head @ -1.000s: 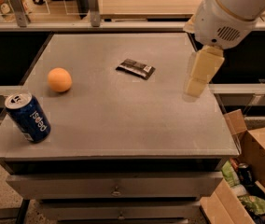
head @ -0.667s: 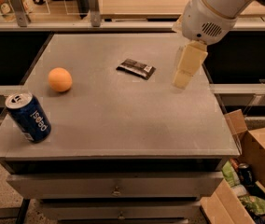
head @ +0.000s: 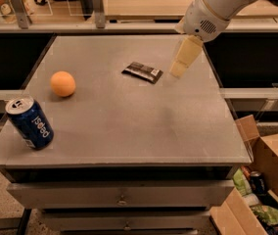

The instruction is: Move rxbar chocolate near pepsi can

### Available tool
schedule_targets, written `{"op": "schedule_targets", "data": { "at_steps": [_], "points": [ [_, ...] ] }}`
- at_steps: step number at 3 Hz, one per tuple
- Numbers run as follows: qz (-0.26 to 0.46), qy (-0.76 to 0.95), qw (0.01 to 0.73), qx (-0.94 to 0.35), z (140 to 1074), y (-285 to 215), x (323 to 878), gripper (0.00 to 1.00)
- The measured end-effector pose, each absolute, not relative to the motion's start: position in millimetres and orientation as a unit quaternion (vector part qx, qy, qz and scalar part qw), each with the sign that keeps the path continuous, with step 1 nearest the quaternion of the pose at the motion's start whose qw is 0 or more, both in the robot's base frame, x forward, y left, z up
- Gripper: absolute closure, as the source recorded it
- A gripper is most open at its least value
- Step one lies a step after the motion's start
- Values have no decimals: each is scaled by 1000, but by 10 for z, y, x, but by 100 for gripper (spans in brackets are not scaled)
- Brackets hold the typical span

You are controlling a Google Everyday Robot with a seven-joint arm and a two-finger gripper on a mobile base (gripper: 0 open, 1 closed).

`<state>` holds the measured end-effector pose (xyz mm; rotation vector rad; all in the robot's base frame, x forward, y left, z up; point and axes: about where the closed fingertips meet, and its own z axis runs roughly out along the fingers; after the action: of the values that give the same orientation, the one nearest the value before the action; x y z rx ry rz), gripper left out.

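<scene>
The rxbar chocolate lies flat on the grey table, toward the back middle, its white label patch at the right end. The pepsi can stands upright at the front left corner of the table, dark blue with a silver top. My gripper hangs from the white arm at the upper right, just to the right of the bar and a little above the table, apart from the bar.
An orange ball-shaped fruit sits on the table left of the bar, behind the can. An open cardboard box with several items stands on the floor at the right. Drawers are under the table top.
The arm and gripper have moved left and toward the back, closing in on the bar's right end. The bar, can and fruit have not moved.
</scene>
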<state>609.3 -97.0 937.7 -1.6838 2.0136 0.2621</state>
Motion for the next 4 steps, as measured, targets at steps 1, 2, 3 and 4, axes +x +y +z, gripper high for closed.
{"op": "schedule_targets", "data": {
  "at_steps": [1,2,3,4],
  "points": [
    [116,750,260,-597,9224,-968,6418,0],
    [139,763,263,-575,8995,-955,6706,0],
    [152,768,273,-559,8819,-899,6865,0],
    [155,770,289,-548,8652,-777,6960,0]
  ]
}}
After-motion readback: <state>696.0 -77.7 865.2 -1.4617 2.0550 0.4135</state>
